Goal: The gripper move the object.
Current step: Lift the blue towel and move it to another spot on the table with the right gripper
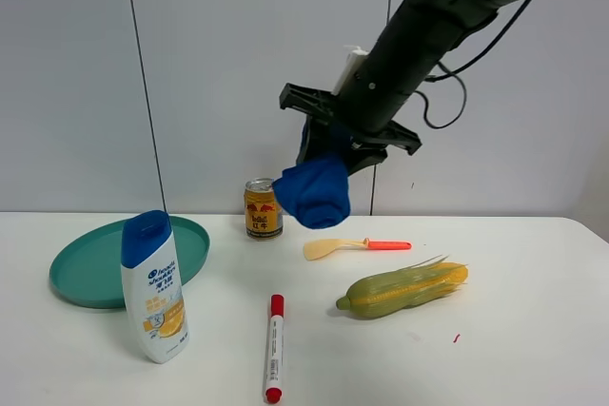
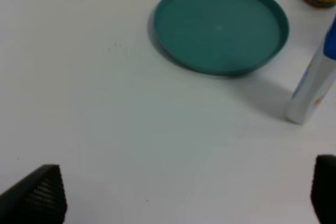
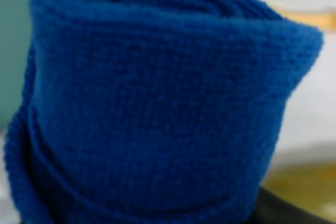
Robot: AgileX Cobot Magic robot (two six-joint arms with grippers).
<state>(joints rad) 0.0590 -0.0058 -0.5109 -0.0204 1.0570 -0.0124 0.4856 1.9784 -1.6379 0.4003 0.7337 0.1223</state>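
Note:
My right gripper is shut on a rolled blue cloth and holds it in the air above the back middle of the table, just right of a gold can. The cloth fills the right wrist view, so the fingers are hidden there. My left gripper is open and empty; its dark fingertips show high over bare white table, apart from the teal plate.
On the white table: a teal plate at the left, an upright shampoo bottle in front of it, a red-capped marker, an ear of corn, and a small spatula with an orange handle.

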